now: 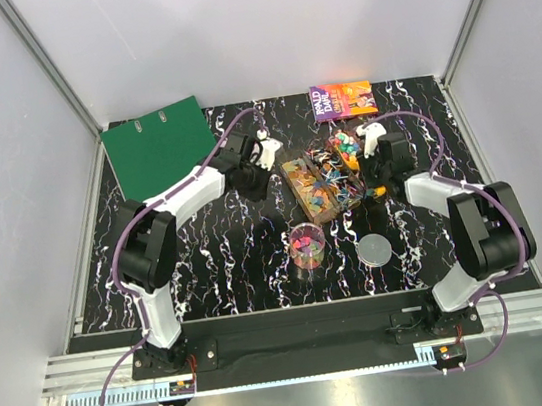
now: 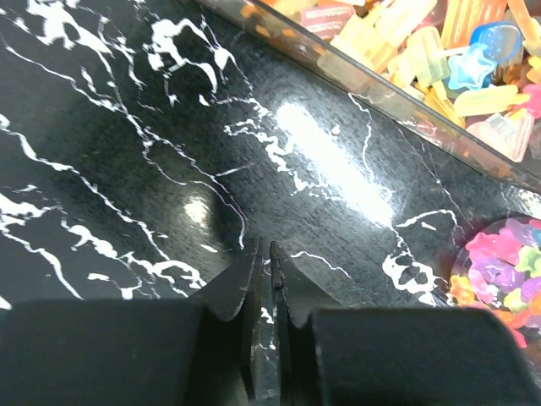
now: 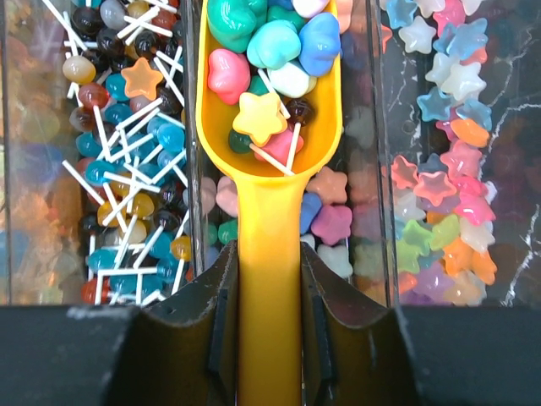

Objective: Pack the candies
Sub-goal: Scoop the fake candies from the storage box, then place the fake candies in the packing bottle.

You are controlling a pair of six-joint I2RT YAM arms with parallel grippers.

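Observation:
My right gripper (image 3: 269, 254) is shut on the handle of a yellow scoop (image 3: 269, 144). The scoop's bowl carries candies (image 3: 272, 46): hearts, a yellow star and a lollipop. It hovers over the middle compartment of the clear candy tray (image 1: 312, 189). The compartment to its left holds lollipops (image 3: 127, 144), the one to its right star candies (image 3: 439, 169). My left gripper (image 2: 264, 247) hangs just above the bare table left of the tray, its jaws shut to a thin slit with nothing between them. A clear cup (image 1: 307, 246) holding candies (image 2: 503, 271) stands in front of the tray.
A round lid (image 1: 375, 249) lies to the right of the cup. A green binder (image 1: 158, 148) lies at the back left and a colourful book (image 1: 342, 100) at the back right. Grey walls close in the black marbled table (image 1: 209, 262).

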